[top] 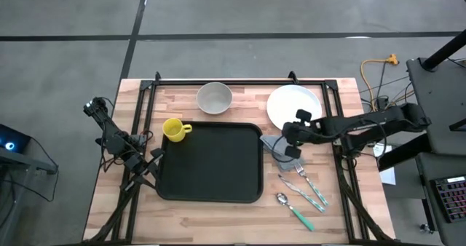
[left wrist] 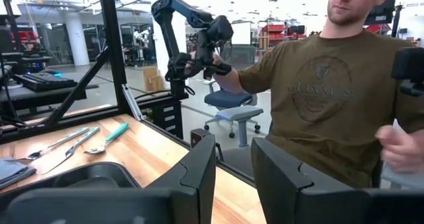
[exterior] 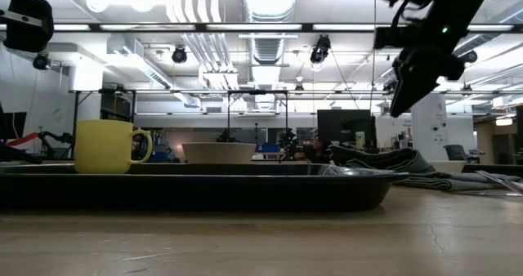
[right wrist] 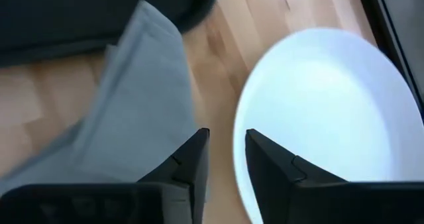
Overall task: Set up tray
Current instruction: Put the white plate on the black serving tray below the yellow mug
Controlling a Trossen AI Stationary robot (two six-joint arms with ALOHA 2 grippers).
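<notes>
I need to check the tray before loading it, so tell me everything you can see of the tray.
The tray is large, black, rectangular with rounded corners and a low raised rim, plastic by its look. It lies flat on the wooden table, near the middle, and it is not empty. A yellow mug stands in its far left corner, and a grey napkin lies against its right edge. Neither gripper touches it.

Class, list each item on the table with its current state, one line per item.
tray: flat, holding the mug
mug: upright, in the tray
bowl: upright, empty
plate: empty, beside the tray
napkin: folded, at the tray's right edge
right gripper: above the napkin, holding nothing
</notes>
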